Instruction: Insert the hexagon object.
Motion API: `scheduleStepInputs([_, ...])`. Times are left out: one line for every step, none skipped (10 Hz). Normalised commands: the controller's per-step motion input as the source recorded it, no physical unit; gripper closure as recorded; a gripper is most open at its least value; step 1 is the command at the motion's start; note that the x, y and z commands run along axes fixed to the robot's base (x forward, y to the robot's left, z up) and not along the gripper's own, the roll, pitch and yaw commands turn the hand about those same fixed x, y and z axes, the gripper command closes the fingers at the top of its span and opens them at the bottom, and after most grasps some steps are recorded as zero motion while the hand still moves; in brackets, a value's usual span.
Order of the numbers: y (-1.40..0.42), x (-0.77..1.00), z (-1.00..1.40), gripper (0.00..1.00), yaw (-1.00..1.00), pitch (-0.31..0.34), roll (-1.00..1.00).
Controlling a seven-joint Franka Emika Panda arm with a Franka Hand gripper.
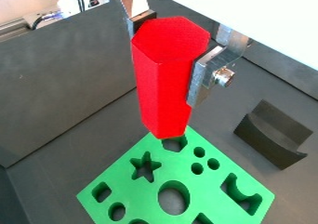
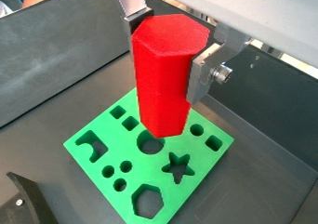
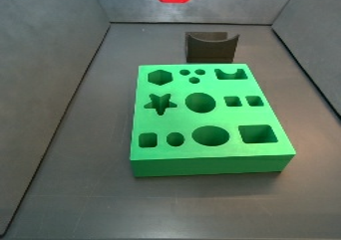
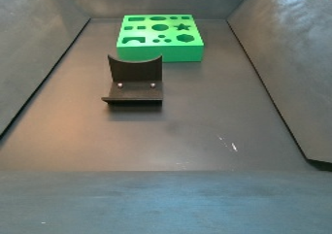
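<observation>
Your gripper is clamped on the red hexagon object, carrying it upright high above the green block; you are mid-transport, and next you should probably align it over the block's hexagonal hole and lower.

A green block lies flat on the dark grey surface, its top cut with holes: a hexagon, a star, a round one, an oval, a square and several smaller ones. Near one edge of the block, not touching it, stands the dark fixture, also seen in a side view. Grey walls slope up around the surface.
</observation>
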Motion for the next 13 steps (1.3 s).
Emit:
scheduleStepInputs([0.00,0.00,-1.00,1.00,-1.00,0.000,0.00])
scheduleStepInputs([0.00,0.00,-1.00,1.00,-1.00,0.000,0.00])
scheduleStepInputs([0.29,-0.11,-1.00,1.00,-0.75,0.013,0.00])
scheduleStepInputs([0.51,-0.19,-1.00,1.00,-0.52,0.034,-0.01])
scheduleStepInputs([0.63,-0.25,-1.00,1.00,-0.38,0.017,-0.01])
scheduleStepInputs([0.59,-0.23,-1.00,1.00,-0.37,0.004,-0.06])
scheduleStepInputs([0.48,-0.27,-0.92,1.00,-0.40,0.013,-0.14])
scheduleStepInputs([0.22,-0.10,-0.65,1.00,-0.17,0.014,-0.28])
scheduleStepInputs([0.28,-0.12,-0.74,1.00,-0.21,0.020,-0.23])
scheduleStepInputs([0.00,-0.08,-0.65,1.00,-0.05,0.010,0.01])
scheduleStepInputs([0.00,0.00,-0.87,1.00,0.00,0.000,0.05])
scheduleStepInputs([0.00,0.03,-0.73,1.00,0.00,-0.051,0.00])
scheduleStepInputs([0.01,0.18,-0.59,1.00,0.00,0.000,0.00])
